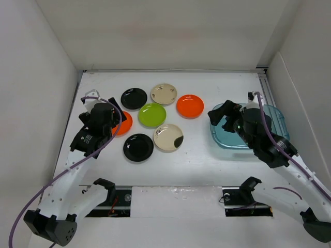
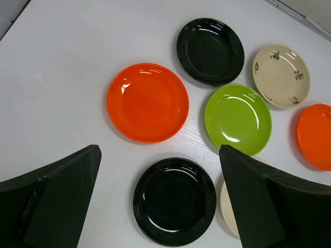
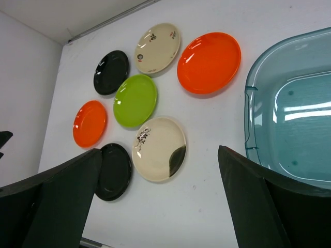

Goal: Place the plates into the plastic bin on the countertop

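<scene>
Plates (image 1: 152,114) all sit on the counter (image 1: 196,165), none binned, so first pick I'd say. Left tool (image 2: 159,155) hangs wide open, empty, over the leftmost orange plate (image 2: 147,102) and needs to drop onto its rim; right tool (image 3: 159,152) gapes empty above the bin (image 1: 276,124).

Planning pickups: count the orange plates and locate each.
2. One glossy round orange plate lies nearest the translucent teal plastic bin; the other orange plate sits at the cluster's left, partly under the left arm. None seems hidden.
</scene>
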Action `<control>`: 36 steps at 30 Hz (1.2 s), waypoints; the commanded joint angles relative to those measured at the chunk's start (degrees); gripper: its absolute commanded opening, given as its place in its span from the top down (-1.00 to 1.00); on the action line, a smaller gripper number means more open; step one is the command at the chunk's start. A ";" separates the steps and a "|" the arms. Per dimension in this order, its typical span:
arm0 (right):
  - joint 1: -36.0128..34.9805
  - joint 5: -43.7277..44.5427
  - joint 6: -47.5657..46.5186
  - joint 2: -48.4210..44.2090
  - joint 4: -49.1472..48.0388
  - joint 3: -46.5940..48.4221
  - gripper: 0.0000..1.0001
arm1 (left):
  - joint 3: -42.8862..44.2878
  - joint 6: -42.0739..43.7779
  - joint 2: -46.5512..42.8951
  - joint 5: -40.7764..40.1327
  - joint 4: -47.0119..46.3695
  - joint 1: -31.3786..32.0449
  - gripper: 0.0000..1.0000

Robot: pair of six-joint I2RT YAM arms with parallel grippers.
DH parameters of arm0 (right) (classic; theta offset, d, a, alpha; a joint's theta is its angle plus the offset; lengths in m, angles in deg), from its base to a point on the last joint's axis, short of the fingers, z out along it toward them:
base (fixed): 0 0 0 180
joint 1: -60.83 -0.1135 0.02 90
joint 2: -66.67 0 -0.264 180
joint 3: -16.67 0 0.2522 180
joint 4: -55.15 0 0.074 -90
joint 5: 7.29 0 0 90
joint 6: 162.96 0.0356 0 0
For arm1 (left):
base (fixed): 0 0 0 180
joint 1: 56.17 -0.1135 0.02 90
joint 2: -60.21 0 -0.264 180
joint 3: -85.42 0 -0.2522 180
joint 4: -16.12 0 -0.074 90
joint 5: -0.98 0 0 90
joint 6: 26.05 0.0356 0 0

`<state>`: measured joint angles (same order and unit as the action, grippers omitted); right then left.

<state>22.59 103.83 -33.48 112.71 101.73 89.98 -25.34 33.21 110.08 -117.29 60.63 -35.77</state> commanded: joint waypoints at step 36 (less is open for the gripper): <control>-4.56 -12.96 8.94 46.50 -37.83 -12.35 -0.38 | 0.41 -0.46 -1.61 1.55 -0.77 -0.28 -0.99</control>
<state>18.37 88.49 -26.59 158.98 67.94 75.71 -25.34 32.77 108.61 -116.44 60.89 -35.79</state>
